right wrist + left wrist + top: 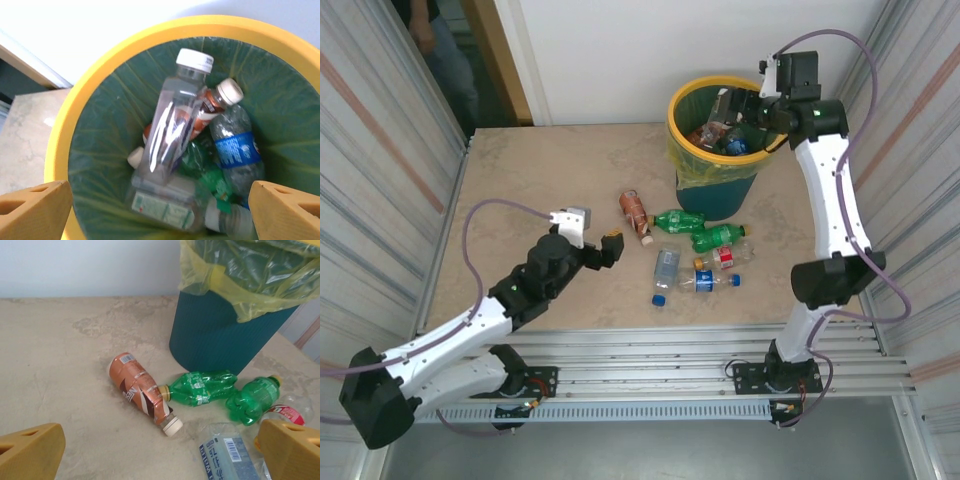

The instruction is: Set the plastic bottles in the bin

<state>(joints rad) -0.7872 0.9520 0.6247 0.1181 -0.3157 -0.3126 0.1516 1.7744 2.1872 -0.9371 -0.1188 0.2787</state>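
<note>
Table [540, 180]: pale stone-patterned top, walled by ribbed panels on both sides.

Bin [720, 198]: round and teal with a yellow rim and a green-yellow liner, stood at the far right of the table. The liner's loose edge hung over the rim.

Right arm [830, 190]: reached up from its base, and the right gripper [738, 106] hung over the bin's mouth. In the wrist view its fingers [32, 210] stood wide apart and released, with nothing between them.

Left arm [470, 320]: lay low across the near left. The left gripper [592, 232] hung above the table, just left of the loose bottles, spread wide and empty.

Inside the bin:
- A clear bottle with a white cap [175, 125] leaned on the pile, cap toward the far wall.
- A brown bottle [214, 102] lay partly under it.
- A blue-labelled bottle [235, 150] lay to its right.
- Crushed green plastic [202, 170] and a flat clear bottle [165, 205] lay lower down.

On the table, in front of the bin:
- A brown-orange bottle [635, 213] lay on its side.
- Two green bottles [680, 219] [718, 237] lay just beside it.
- A red-labelled clear bottle [728, 257] lay nearer the arms.
- A blue-labelled clear bottle [708, 282] also lay there.
- A clear bottle with a blue cap [664, 268] lay just left of the blue-labelled one.
</note>
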